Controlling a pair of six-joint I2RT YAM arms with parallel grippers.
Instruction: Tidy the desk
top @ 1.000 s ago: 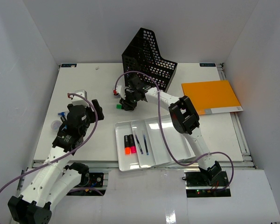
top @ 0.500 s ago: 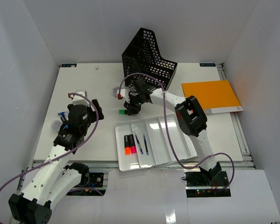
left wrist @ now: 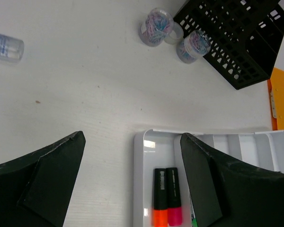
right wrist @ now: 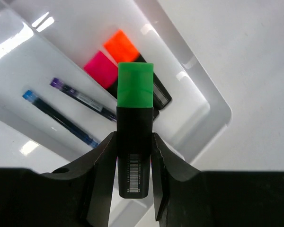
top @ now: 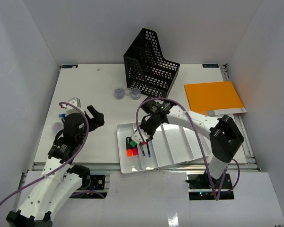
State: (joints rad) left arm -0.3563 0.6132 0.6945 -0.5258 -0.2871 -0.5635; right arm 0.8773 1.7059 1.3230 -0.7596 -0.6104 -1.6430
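The desk (top: 85, 85) is a white tabletop. A white compartmented tray (top: 177, 142) lies at its near middle. My right gripper (top: 143, 135) is shut on a green-capped black highlighter (right wrist: 135, 94) and holds it above the tray's left compartments. An orange highlighter (right wrist: 128, 47) and a pink highlighter (right wrist: 100, 68) lie side by side in the leftmost compartment, and two pens (right wrist: 80, 99) lie in the one beside it. My left gripper (top: 95, 117) is open and empty over the bare desk left of the tray; in the left wrist view (left wrist: 131, 137) the tray's corner shows between its fingers.
A black mesh file holder (top: 154, 61) stands at the back middle, with small jars of clips (top: 119, 92) in front of it. An orange folder (top: 214, 97) lies at the right. A clear tube (left wrist: 2, 45) and small items (top: 57, 126) lie at the left.
My right gripper has moved from in front of the file holder toward the near edge, over the tray, carrying the green highlighter. My left arm has shifted slightly nearer and left.
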